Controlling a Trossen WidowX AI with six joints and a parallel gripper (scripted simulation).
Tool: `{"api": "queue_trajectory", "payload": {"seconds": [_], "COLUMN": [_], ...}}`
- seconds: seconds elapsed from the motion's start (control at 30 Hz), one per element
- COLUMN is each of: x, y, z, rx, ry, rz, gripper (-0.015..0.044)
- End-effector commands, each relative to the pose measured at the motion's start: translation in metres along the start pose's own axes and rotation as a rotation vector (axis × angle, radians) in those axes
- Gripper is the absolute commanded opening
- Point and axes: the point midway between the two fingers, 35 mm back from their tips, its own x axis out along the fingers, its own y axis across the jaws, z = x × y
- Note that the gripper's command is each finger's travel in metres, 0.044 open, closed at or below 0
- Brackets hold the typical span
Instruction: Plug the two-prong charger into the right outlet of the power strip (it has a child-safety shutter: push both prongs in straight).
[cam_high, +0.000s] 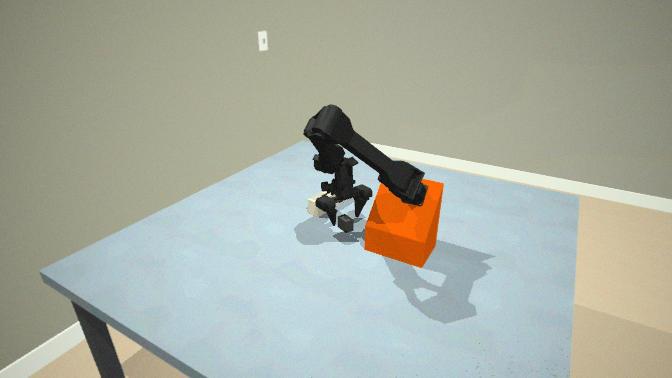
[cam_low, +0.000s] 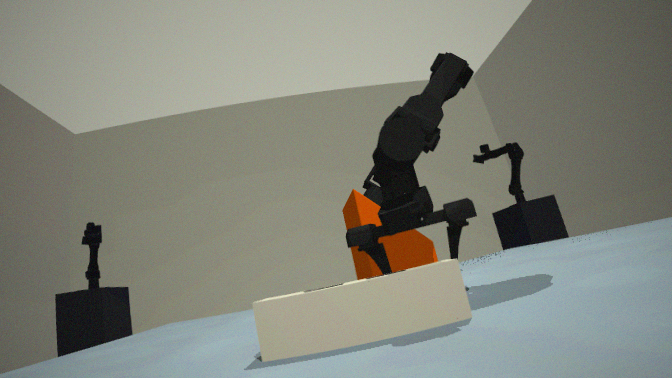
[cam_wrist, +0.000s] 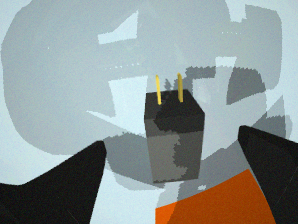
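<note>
The dark charger (cam_high: 345, 223) (cam_wrist: 175, 155) lies on the table, and the wrist view shows its two gold prongs pointing to the top of the picture. My gripper (cam_high: 346, 219) (cam_low: 421, 265) (cam_wrist: 173, 140) is wide open and empty, pointing down with its fingertips low over the charger. In the wrist view, one finger is on each side of the charger, with a gap on both sides. The cream power strip (cam_high: 316, 206) (cam_low: 365, 315) lies behind the gripper in the top view. Its outlets are hidden there; the exterior view shows a plain long side.
The orange block (cam_high: 400, 237) (cam_low: 412, 250) (cam_wrist: 212, 202) under the arm's base stands close beside the charger. The blue table (cam_high: 225, 290) has its edge at the right in the top view. Two other small arms on dark boxes (cam_low: 94, 320) (cam_low: 532, 222) stand in the background of the exterior view.
</note>
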Motion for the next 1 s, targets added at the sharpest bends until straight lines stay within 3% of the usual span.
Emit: {"api": "queue_trajectory", "payload": {"seconds": [0.0,0.37,0.8,0.97], "x": [0.009,0.023,0.019,0.019], "y": [0.000,0.000,0.000,0.000], "z": [-0.002,-0.002,-0.001,-0.001], "rx": [0.007,0.007,0.000,0.000], "ry": [0.006,0.008,0.003,0.003], "rz": [0.006,0.008,0.002,0.002], "gripper": [0.0440,0.0440,0.0099,0.0065]}}
